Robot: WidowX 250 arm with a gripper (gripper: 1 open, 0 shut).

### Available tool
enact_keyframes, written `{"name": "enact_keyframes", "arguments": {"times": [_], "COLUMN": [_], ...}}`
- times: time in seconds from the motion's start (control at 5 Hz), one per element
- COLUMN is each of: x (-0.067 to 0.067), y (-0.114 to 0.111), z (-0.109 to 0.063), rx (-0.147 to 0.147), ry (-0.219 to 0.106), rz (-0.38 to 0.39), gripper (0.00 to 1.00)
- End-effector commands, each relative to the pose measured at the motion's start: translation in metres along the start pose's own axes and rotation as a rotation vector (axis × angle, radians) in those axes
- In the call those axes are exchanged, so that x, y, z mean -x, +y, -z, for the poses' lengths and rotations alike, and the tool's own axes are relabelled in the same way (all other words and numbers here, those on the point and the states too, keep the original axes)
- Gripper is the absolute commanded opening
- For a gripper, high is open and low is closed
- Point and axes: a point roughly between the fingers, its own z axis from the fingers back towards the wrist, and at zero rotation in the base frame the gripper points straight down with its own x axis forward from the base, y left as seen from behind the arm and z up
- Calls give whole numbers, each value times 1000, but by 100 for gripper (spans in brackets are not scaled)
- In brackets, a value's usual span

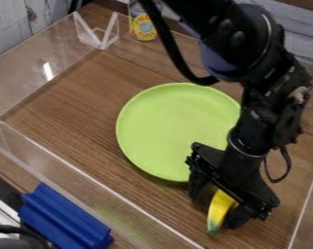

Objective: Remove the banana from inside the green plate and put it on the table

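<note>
The banana (221,213) lies on the dark wood table (82,107) near the front right, outside the green plate (176,130). It is small and yellow with a greenish tip pointing toward the front. My black gripper (228,198) stands right over it, jaws open on either side of the fruit, one fingertip close to the plate's near rim. The fingers hide the banana's upper part. The lime-green plate sits bare in the middle of the table, just left of the gripper.
Clear acrylic walls (29,146) run round the table's edges. A blue object (62,222) lies outside the front-left wall. A yellow container (145,26) and a clear stand (97,32) sit at the back. The arm (244,58) reaches in from the upper right.
</note>
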Motion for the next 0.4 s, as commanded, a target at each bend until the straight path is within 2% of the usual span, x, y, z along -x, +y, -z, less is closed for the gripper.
{"name": "enact_keyframes", "arguments": {"times": [0.0,0.2], "x": [-2,0], "y": [4,6], "z": [-8,-9], "rx": [1,-3], "ry": [-17,-8], "rz": [-8,-7], "gripper": [100,100]}}
